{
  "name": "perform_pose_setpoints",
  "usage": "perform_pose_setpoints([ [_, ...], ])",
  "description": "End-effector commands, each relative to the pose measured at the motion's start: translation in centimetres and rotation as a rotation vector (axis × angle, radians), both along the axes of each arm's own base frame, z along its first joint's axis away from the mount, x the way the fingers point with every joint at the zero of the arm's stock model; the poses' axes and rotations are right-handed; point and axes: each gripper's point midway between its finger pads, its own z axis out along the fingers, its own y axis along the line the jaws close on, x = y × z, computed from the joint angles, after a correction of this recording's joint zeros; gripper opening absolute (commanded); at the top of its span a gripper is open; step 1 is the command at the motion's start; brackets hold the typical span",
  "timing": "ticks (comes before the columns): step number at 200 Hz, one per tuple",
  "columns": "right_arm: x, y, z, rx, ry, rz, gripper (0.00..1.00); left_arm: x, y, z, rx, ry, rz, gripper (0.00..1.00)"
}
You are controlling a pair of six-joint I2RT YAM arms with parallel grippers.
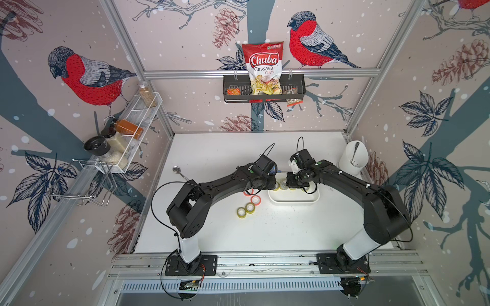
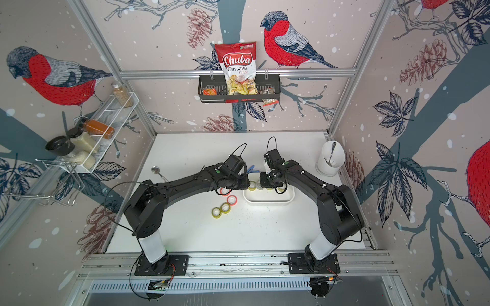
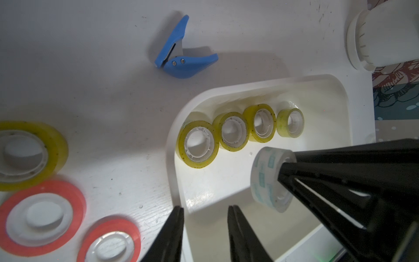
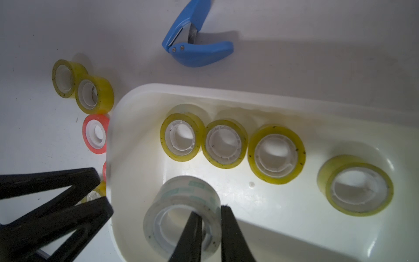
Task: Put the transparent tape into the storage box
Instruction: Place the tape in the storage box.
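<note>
The transparent tape [image 4: 181, 217] is a clear roll with pale green print, also seen in the left wrist view [image 3: 264, 177]. My right gripper [image 4: 210, 211] is shut on its wall, one finger through the core and one outside. The roll hangs tilted inside the white storage box [image 4: 204, 93], low over its floor. Several yellow tape rolls [image 4: 224, 143] stand in a row along the box's far wall. My left gripper [image 3: 205, 207] is open and holds nothing, hovering over the box's left rim [image 3: 170, 145]. In both top views the clear roll shows between the grippers above the box [image 1: 293, 201] [image 2: 267, 201].
Left of the box on the table lie two yellow rolls [image 1: 246, 210] and red rolls [image 1: 255, 199]. A blue clip-like tool [image 3: 181, 52] lies behind the box. A tall white utensil cup [image 1: 354, 157] stands at the back right. A spoon [image 1: 180, 172] lies at the left.
</note>
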Motion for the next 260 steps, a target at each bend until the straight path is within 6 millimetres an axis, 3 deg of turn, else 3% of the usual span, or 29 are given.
perform_pose_setpoints([
  [1, -0.6, 1.5, -0.4, -0.005, 0.002, 0.057, 0.2, 0.0, -0.3, 0.1, -0.006, 0.0, -0.006, 0.38],
  [99, -2.7, 3.2, -3.9, -0.014, 0.082, 0.048, 0.2, -0.1, -0.1, 0.0, 0.004, -0.001, -0.011, 0.38],
  [160, -1.8, 2.8, -5.1, -0.015, 0.088, -0.013, 0.23, -0.3, 0.0, -0.3, 0.003, 0.005, -0.012, 0.38],
  [260, 0.1, 3.3, -5.1, 0.008, 0.07, -0.048, 0.22, -0.5, 0.0, -0.2, -0.003, 0.014, -0.009, 0.38],
])
